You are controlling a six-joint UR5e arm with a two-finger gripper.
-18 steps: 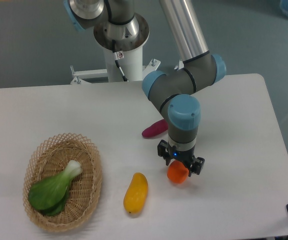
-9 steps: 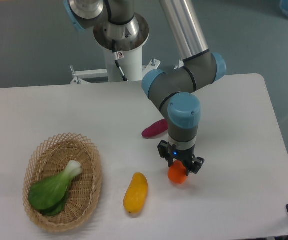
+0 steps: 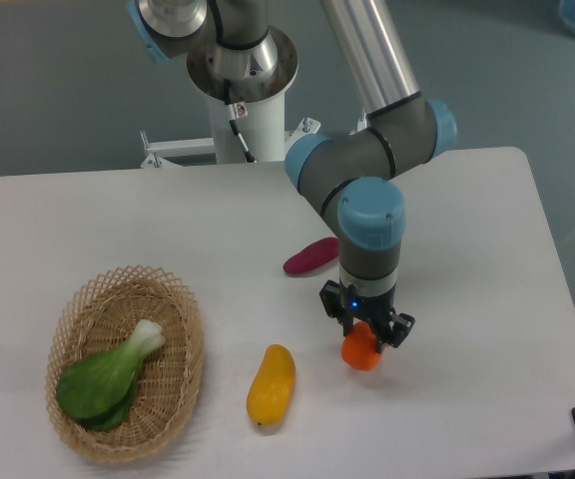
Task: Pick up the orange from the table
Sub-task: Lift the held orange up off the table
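Camera view: the gripper [image 3: 365,333] points straight down over the orange [image 3: 361,350], its 2 fingers clamped on the fruit's upper sides. The orange is round, so no long axis or heading shows; whether it touches the table [image 3: 487,299] cannot be told. Just left lies a yellow fruit [image 3: 271,386], a purple vegetable [image 3: 309,256] behind, a basket [image 3: 173,389] of greens [image 3: 108,377] far left.

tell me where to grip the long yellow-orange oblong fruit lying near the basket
Probably across the narrow middle of the yellow-orange oblong fruit, coming straight down from above. It lies flat on the white table with its long axis roughly toward the camera, so fingers should close on its left and right sides.
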